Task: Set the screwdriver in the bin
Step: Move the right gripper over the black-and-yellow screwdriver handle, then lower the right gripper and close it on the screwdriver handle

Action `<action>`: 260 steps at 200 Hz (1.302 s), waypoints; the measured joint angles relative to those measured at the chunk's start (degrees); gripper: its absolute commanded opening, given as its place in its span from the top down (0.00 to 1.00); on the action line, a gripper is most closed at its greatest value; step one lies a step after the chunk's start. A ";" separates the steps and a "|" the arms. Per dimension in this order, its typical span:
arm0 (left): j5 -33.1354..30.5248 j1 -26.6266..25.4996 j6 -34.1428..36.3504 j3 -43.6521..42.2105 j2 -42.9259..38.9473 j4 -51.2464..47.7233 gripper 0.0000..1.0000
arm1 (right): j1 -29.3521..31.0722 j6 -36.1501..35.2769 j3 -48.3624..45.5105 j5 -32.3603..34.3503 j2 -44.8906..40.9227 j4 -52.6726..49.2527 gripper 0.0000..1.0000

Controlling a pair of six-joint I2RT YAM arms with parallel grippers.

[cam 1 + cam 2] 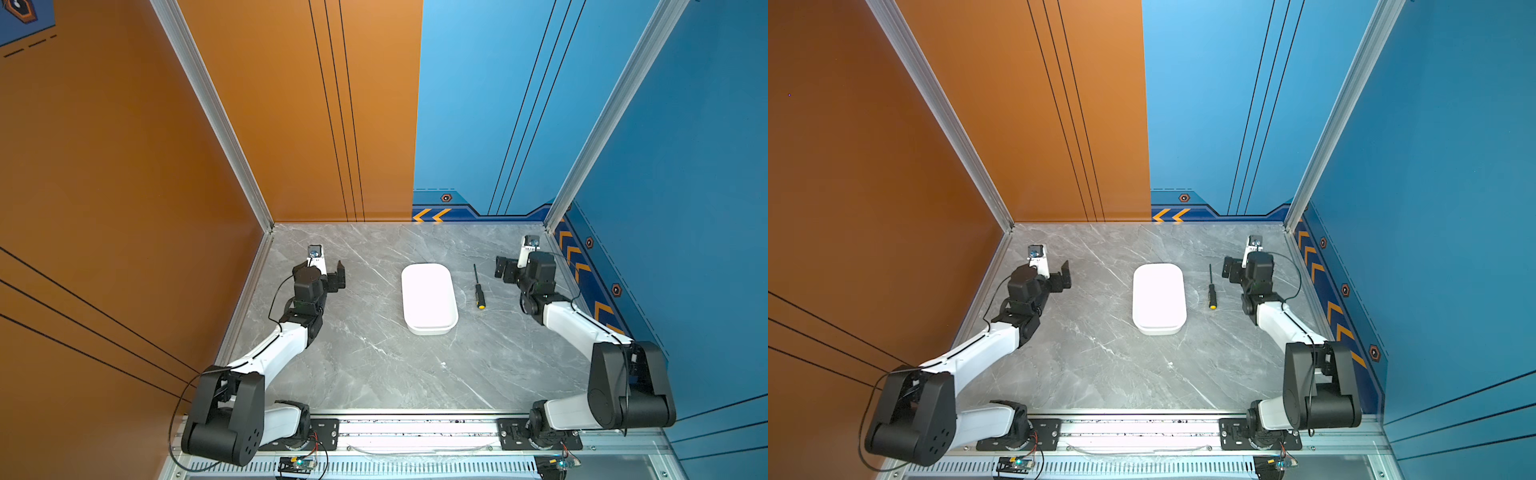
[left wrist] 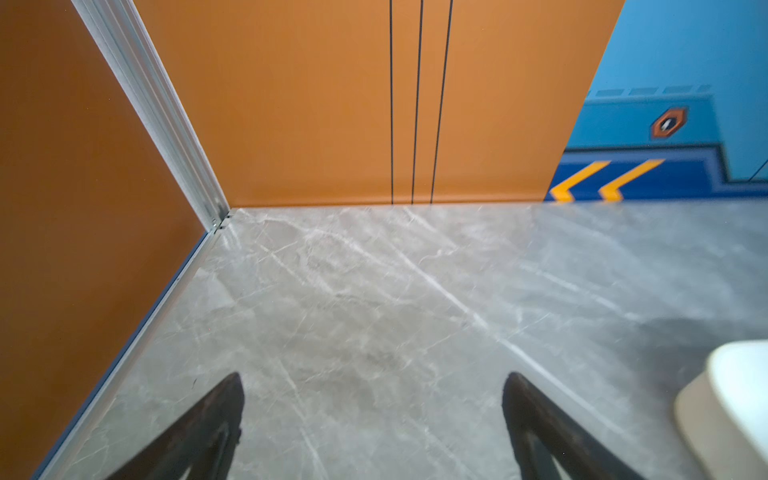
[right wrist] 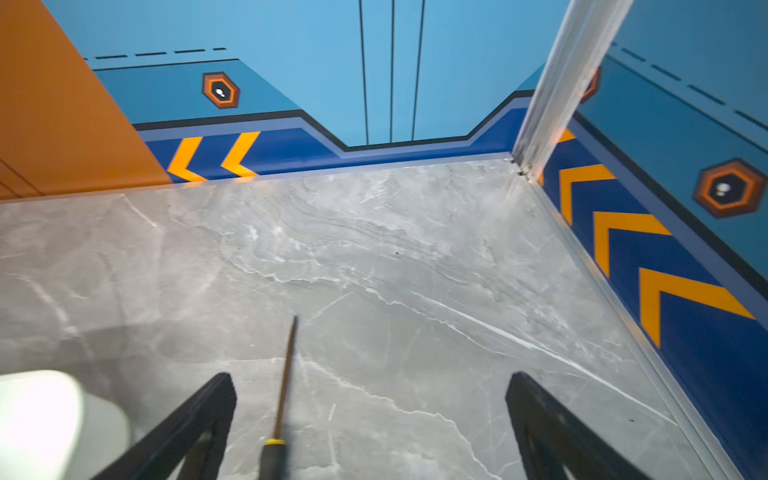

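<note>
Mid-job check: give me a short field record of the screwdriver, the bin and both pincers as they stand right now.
screwdriver: lying flat on the table, right of the bin, not touching it; yellow cap toward the arm bases
bin: empty, mid-table
left pincer: open, holding nothing, well left of the bin
right pincer: open, holding nothing, close beside the screwdriver
task status: screwdriver not yet grasped

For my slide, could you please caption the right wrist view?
Screwdriver on the table, framed by the open right tool; bin alongside.
</note>
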 measured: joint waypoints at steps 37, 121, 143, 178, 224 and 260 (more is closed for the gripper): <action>3.78 -1.60 -9.66 1.73 2.03 -5.18 0.02 | 4.24 3.78 12.39 -5.90 6.12 -17.49 0.06; 10.93 -5.92 -17.57 1.73 7.39 -11.32 0.02 | 9.16 13.18 5.64 -9.77 11.17 -26.36 0.09; 12.98 -6.01 -19.37 1.73 9.86 -11.47 0.02 | 9.94 13.90 5.64 -9.03 13.57 -26.36 0.09; 14.67 -6.69 -20.48 1.95 12.52 -12.87 0.02 | 10.25 13.99 6.64 -7.85 17.35 -27.36 0.09; 15.34 -7.02 -20.41 5.49 13.27 -15.23 0.02 | 10.25 13.86 11.26 -6.16 19.65 -30.16 0.13; 15.32 -7.06 -20.41 5.95 13.27 -16.26 0.02 | 10.25 13.05 14.45 -5.86 23.52 -32.28 0.20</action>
